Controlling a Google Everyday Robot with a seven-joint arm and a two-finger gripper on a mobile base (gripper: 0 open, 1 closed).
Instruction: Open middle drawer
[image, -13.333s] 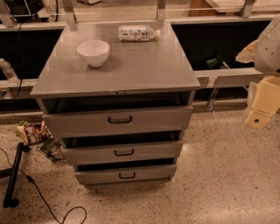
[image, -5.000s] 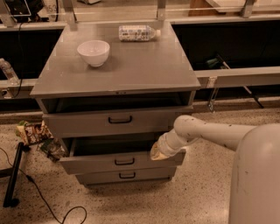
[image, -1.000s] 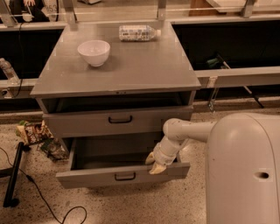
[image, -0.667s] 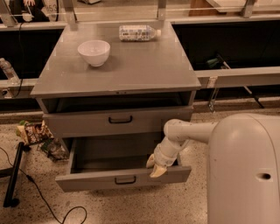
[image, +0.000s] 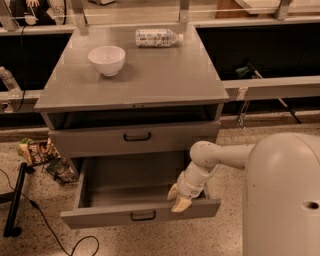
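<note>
On grey bench (image: 160, 75): white bowl (image: 106, 59) left, bottle (image: 157, 37) lying at back; below, gripper (image: 177, 198) at front of open middle drawer (image: 100, 218)

The middle drawer (image: 100, 218) is seen pulled far out, with the gripper (image: 178, 198) placed against its front edge.

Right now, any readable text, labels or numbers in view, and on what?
None legible.
Label on the bottle: printed, too blurred to read.
Print on the packet on the floor: too blurred.
No marking visible on the tool, at the open middle drawer front rim.
</note>
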